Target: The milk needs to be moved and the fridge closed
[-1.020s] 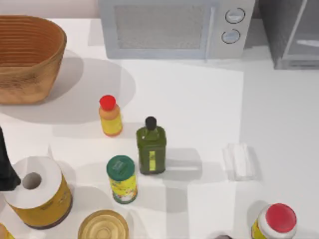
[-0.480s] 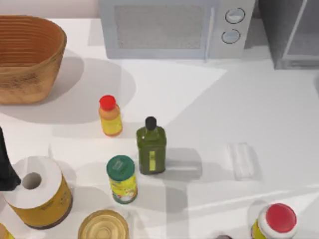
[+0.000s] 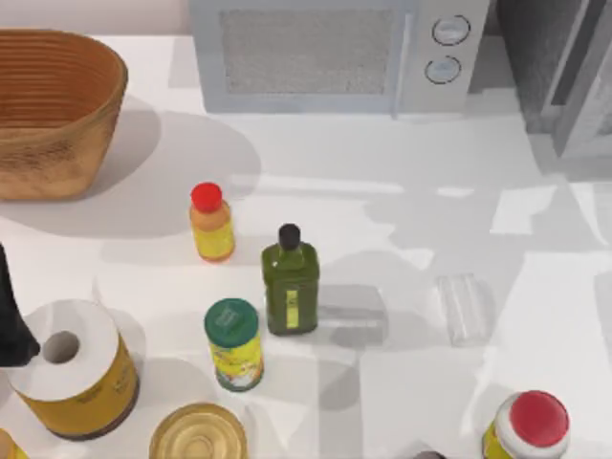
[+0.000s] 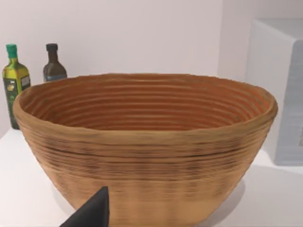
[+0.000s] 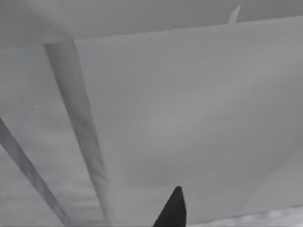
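Fingers of the right gripper [image 5: 174, 212] face the fridge [image 3: 524, 59] at the tabletop's [image 3: 402, 220] far right corner, a single dark tip showing against the pale door [image 5: 189, 109]; whether they are parted or pressed together cannot be told. Seen from above, the metal-framed, glassy door [image 3: 585, 81] appears to stand ajar at the right edge, its frame bars running slantwise across the right wrist view. Where the milk stands cannot be made out. Closing looks to be the step in hand, and it turns on the door panel lying straight ahead of the right gripper and close to it, with this arm far the nearer. Parked at the left edge, the left arm [image 3: 8, 320] faces the woven basket [image 4: 142, 142].
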`<state>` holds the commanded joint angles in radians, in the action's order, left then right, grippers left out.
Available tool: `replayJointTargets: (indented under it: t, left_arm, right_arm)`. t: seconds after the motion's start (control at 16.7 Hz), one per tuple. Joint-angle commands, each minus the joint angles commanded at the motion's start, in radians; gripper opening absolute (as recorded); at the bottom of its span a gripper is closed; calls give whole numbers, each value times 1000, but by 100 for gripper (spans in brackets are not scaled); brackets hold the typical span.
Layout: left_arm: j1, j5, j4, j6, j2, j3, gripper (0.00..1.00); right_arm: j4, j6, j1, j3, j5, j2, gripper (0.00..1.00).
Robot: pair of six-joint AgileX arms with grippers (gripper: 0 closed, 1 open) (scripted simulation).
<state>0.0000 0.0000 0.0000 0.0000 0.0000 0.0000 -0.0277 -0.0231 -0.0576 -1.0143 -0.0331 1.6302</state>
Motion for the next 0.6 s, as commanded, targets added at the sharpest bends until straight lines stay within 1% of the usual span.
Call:
replayJointTargets:
  t: [0.12, 0.42, 0.6]
  left_arm:
    - [0, 0, 0, 0, 0, 0, 100]
    - [0, 0, 0, 0, 0, 0, 100]
    - [0, 0, 0, 0, 0, 0, 100]
  right_arm:
    - [-15, 26, 36, 15, 33, -10, 100]
    - [-12, 24, 23, 18, 41, -3, 100]
    - [4, 24, 23, -54, 42, 61, 100]
